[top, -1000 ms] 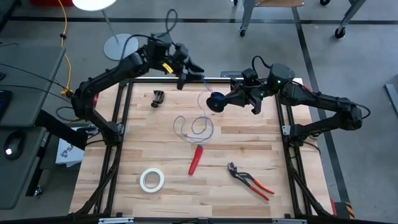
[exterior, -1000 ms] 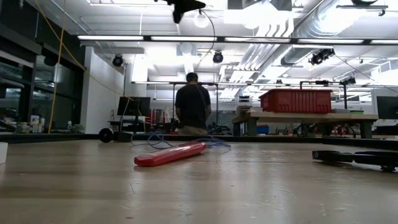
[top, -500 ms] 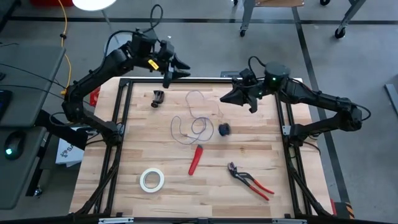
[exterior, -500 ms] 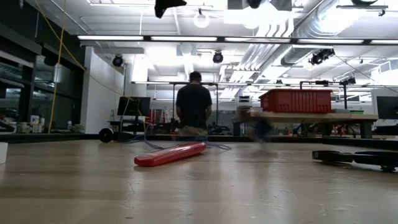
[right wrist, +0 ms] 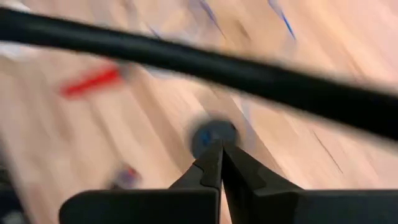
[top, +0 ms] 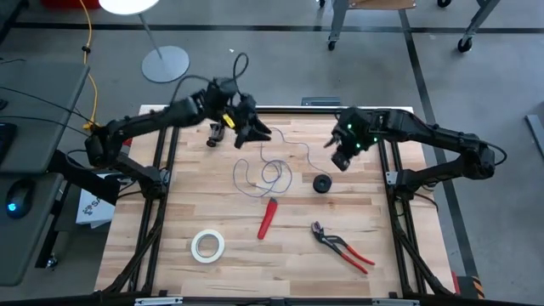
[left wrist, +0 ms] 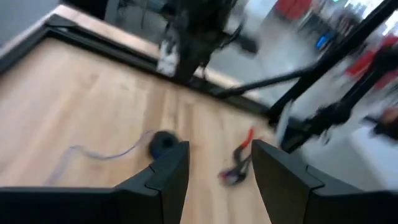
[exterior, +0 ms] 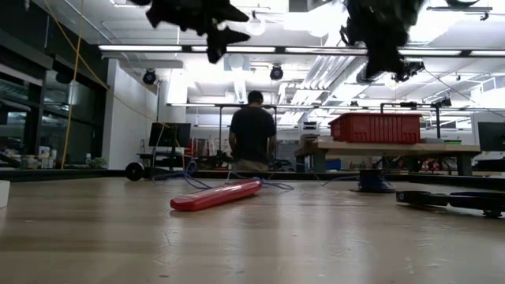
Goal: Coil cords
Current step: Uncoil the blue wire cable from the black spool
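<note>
Lying in loose loops near the middle of the wooden surface [top: 340,200], the cords [top: 265,172] are one very thin blue-violet wire, slack and floppy, with a strand trailing off toward 2 o'clock. The small black round spool [top: 321,183] sits flat on the surface at roughly 3 o'clock from the loops, apart from them.

Left end effector [top: 252,133] hangs above the surface at about 11 o'clock from the loops, fingers spread, nothing between them; its wrist view shows the gap between both dark fingers [left wrist: 163,180] empty.

Right end effector [top: 338,161] hovers just at 1 o'clock from the spool, fingers pressed together, holding nothing; its wrist view shows the tips meeting over the spool [right wrist: 213,135].

Other items on the surface: red-handled tool [top: 268,218] at 6 o'clock from the loops, red-handled pliers [top: 342,246] at 4 o'clock, white tape roll [top: 207,246] at 7 o'clock, small black object [top: 216,134] at 10 o'clock.
</note>
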Controlling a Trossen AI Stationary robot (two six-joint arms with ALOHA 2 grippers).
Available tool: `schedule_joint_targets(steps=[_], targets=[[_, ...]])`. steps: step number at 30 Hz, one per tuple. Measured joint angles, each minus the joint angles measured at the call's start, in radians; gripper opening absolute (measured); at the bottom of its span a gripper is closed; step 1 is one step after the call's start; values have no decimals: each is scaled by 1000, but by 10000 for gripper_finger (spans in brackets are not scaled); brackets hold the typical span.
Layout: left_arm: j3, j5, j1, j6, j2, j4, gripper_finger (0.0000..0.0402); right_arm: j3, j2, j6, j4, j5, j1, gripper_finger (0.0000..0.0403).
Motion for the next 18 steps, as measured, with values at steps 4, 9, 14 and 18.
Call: schedule_joint_targets(steps=[4,9,14,18], targets=[[-166,-29,-36,-179,-3,258,168,-130,-5,71,-52,33,0,6],[-268,-114,-64,-290,-3,354,168,-368,-46,255,173,-83,0,60],[-273,-136,-70,-296,-4,376,168,-516,-88,492,490,-127,-7,142],[-273,-199,-69,-282,-4,370,168,-639,-84,621,628,-171,-20,187]])
